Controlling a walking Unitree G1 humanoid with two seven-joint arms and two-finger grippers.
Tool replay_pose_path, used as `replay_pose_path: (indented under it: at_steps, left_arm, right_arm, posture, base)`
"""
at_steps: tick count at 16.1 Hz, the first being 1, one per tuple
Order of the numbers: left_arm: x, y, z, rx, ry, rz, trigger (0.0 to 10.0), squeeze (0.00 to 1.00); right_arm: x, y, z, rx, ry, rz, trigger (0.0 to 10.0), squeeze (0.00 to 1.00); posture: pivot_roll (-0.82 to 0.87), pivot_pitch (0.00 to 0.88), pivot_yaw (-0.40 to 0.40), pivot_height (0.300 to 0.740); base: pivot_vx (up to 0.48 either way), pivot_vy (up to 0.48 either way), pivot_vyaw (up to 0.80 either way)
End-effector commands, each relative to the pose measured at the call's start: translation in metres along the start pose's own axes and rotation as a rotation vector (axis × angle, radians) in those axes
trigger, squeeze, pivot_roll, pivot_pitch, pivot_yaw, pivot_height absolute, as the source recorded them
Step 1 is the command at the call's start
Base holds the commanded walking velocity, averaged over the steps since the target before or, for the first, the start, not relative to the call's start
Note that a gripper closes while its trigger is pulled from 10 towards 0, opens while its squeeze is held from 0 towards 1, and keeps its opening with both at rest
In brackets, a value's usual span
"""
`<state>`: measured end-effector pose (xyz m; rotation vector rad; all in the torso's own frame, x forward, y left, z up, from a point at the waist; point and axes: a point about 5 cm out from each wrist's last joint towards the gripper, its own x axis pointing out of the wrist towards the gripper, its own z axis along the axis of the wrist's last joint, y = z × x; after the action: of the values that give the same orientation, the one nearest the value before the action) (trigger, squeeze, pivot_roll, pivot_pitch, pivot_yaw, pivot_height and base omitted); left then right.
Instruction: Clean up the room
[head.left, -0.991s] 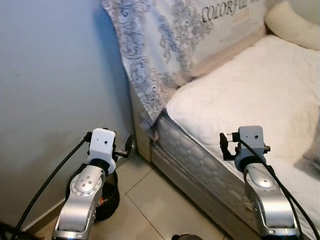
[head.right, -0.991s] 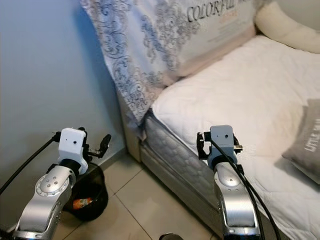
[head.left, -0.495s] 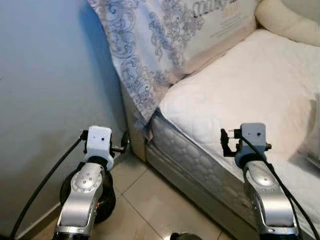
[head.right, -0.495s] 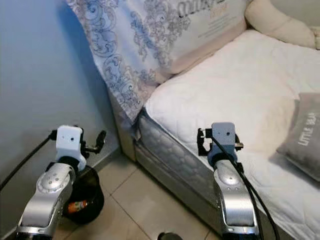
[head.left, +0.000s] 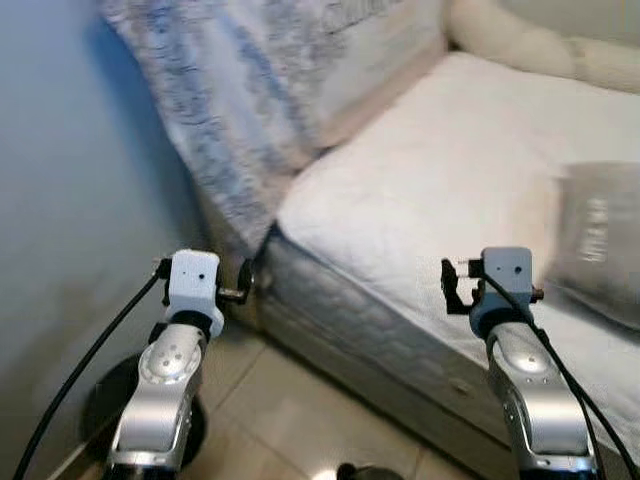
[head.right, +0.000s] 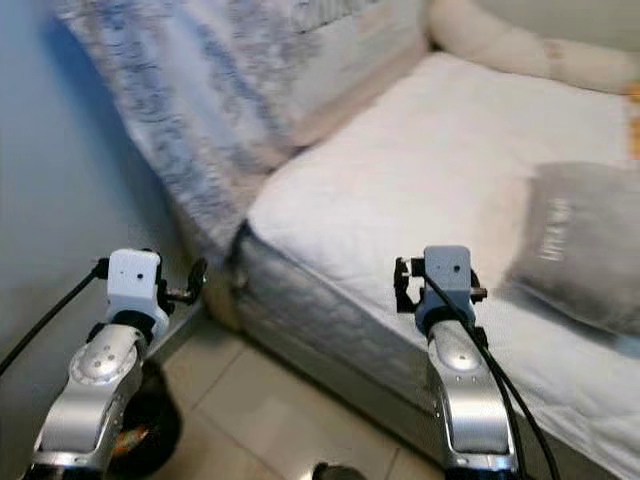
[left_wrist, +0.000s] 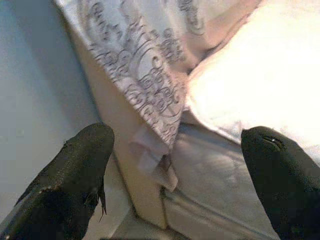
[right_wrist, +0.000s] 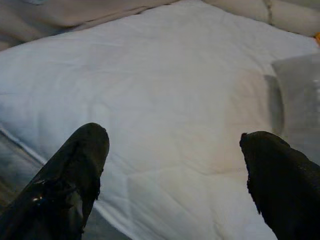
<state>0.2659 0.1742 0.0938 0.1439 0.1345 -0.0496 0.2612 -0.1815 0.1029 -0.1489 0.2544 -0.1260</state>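
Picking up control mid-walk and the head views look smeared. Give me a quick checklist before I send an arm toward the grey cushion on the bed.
1. Left gripper open, nothing held: ok.
2. Right gripper open, nothing held: ok.
3. Grey cushion lying on the white mattress, apart from both grippers: ok.
4. Head views sharp enough to aim: not ok, both are blurred.
5. Black bin on the floor beside the left arm, away from the bed: ok.
6. Cushion within the right arm's reach: cannot tell.

Soft indoor light, head views motion-blurred (wrist views sharper)
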Motion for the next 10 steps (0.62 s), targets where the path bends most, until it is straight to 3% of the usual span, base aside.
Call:
replay_pose_path:
  at_steps: [1,10]
  left_arm:
    - [0.0017,-0.0011,0.0014,0.006,-0.005,0.001,10.0,0.00]
    - [0.0018,-0.0024,0.0018,-0.009,-0.006,-0.006,10.0,0.00]
  right_arm:
    - [-0.0006,-0.0029,0.0021,0.001,-0.004,-0.013,10.0,0.00]
    - [-0.0005,-0.0036,0.0035,0.001,-0.009,-0.018,10.0,0.00]
  posture:
    - [-0.01,0.000,0.008,0.740]
    - [-0.01,0.000,0.010,0.740]
  base:
    - [0.000,-0.259,-0.80]
    - [0.000,-0.229,-0.80]
